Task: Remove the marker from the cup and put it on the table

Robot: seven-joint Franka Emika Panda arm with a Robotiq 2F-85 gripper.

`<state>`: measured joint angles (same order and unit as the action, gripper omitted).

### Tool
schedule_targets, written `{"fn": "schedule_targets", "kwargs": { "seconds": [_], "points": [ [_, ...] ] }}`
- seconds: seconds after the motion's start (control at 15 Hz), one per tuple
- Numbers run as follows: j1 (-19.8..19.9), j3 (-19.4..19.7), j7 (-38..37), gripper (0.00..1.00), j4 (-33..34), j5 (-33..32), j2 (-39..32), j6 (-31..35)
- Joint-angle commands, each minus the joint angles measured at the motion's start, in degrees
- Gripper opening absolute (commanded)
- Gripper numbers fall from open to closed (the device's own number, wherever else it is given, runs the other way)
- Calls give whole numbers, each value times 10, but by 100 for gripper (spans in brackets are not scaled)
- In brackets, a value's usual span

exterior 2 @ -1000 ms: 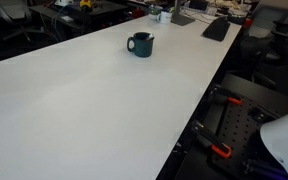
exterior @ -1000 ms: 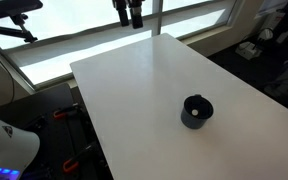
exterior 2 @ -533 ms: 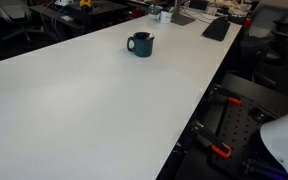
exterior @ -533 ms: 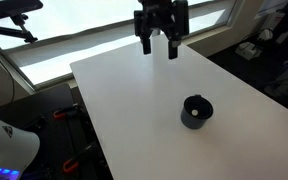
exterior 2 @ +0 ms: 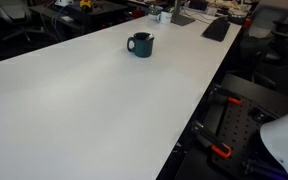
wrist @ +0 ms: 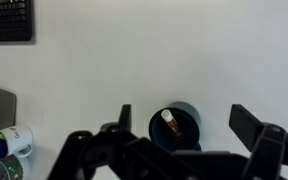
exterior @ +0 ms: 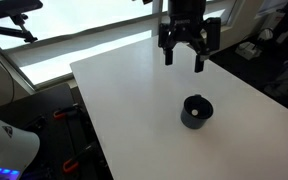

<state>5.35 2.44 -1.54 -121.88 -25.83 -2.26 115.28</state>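
The dark cup (exterior: pixel 196 111) stands on the white table (exterior: pixel 134 90), near its front right part; it also shows in an exterior view (exterior 2: pixel 140 44) and in the wrist view (wrist: pixel 175 126). A marker (wrist: pixel 172 123) with a white tip and reddish body leans inside the cup, seen best in the wrist view. My gripper (exterior: pixel 184 59) is open and empty, hanging in the air above the table behind the cup. In the wrist view the open fingers (wrist: pixel 184 120) frame the cup from above.
A black keyboard (wrist: pixel 8 19) lies at the table's edge, with mugs (wrist: pixel 8 142) near a corner. Chairs and desk clutter (exterior 2: pixel 184 15) stand beyond the far end. A window runs along one side (exterior: pixel 94 35).
My gripper has come down into view and moved across the table toward the cup, from the far edge to a spot above and behind it. The cup has not moved.
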Motion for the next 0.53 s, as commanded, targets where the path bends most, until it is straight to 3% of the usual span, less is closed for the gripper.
{"fn": "schedule_targets", "kwargs": {
  "seconds": [0.0,0.47],
  "points": [
    [-8,5,-9,100,4,3,-9,2],
    [-18,2,-3,100,28,44,-67,46]
  ]
}}
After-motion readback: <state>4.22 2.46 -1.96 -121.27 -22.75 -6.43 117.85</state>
